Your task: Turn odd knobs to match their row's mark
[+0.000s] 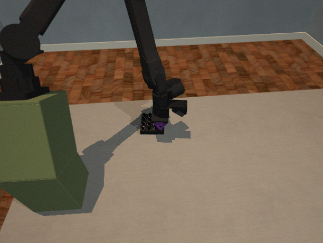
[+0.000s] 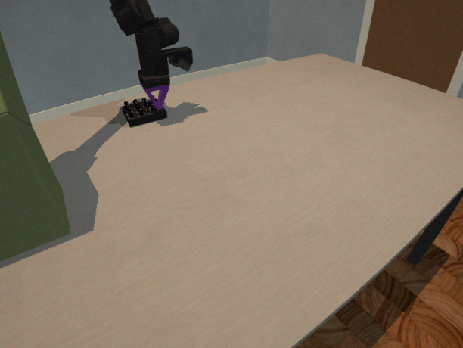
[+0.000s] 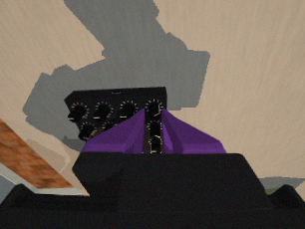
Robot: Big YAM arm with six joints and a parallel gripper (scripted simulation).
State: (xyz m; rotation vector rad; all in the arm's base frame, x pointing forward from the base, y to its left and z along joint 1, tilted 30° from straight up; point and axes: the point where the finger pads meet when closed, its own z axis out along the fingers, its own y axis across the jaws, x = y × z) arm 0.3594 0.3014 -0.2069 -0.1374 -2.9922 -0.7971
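The black knob box point(image 1: 152, 132) point(image 2: 147, 121) point(image 3: 142, 95) stands on the table. Its socket point(image 3: 116, 92) is on the far side in the wrist view, so row A is the farthest row there. My gripper point(image 1: 160, 128) point(image 2: 160, 108) point(image 3: 152, 114) points down over the rear right corner. Its purple fingertips stand a little apart on either side of knob A4 point(image 3: 152, 107), with a narrow gap between them; they do not visibly clamp it. Knobs A1 point(image 3: 78, 114), A2 point(image 3: 103, 111) and A3 point(image 3: 129, 109) show left of it. The fingers hide much of rows B to D. Most knob lines are too small to read surely.
The green pedestal point(image 1: 26, 137) point(image 2: 26, 181) carries the arm at the left. Neighbouring knobs stand close beside and below the fingers in the wrist view. The arm's shadow falls across the box and the table point(image 1: 211, 171) point(image 2: 246, 189). A wall lies beyond the table's back edge.
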